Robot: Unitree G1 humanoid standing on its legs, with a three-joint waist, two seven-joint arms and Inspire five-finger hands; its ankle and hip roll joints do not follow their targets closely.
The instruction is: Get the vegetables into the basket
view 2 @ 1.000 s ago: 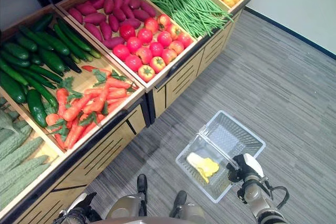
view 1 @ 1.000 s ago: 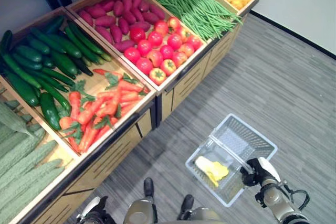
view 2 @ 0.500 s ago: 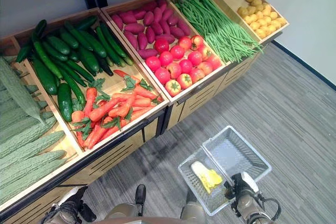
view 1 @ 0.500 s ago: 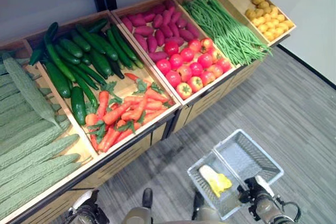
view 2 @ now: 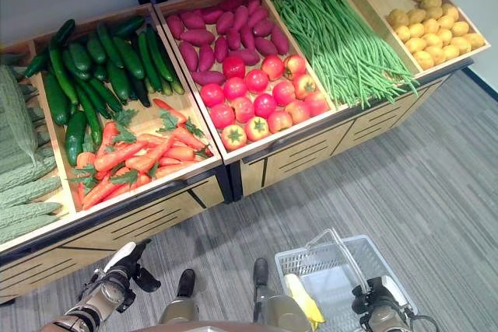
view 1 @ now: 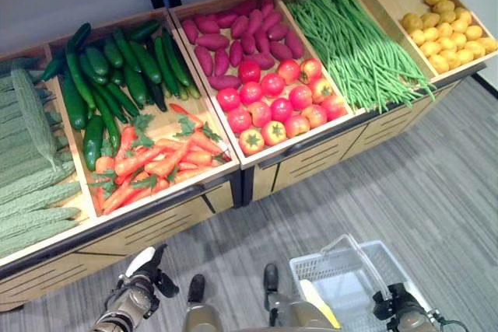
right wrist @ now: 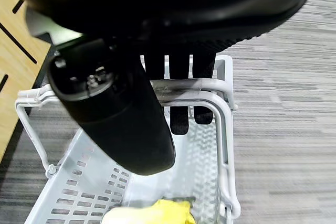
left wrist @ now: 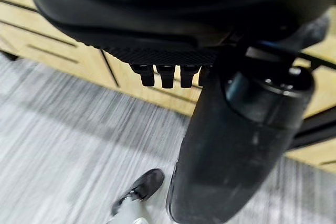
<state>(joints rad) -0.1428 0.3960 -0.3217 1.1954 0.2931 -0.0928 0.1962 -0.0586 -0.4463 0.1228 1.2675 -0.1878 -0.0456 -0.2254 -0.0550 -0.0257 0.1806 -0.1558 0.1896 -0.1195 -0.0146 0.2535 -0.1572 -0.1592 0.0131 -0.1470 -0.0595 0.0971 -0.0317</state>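
Two hands hang low over the grey floor [view 1: 436, 192]. My right hand [view 2: 372, 302] has its fingers [right wrist: 181, 114] curled round the handle [right wrist: 181, 84] of the white basket [view 1: 331, 266], which holds a yellow vegetable [view 2: 302, 298]. My left hand [view 1: 140, 285] hangs empty, fingers [left wrist: 164, 74] spread, close to the front edge of the stand [view 1: 163, 227]. On that stand lie carrots [view 1: 152, 162] and tomatoes [view 1: 276, 99] near the front, cucumbers [view 1: 117, 68] behind, green beans [view 1: 354, 40] toward the right.
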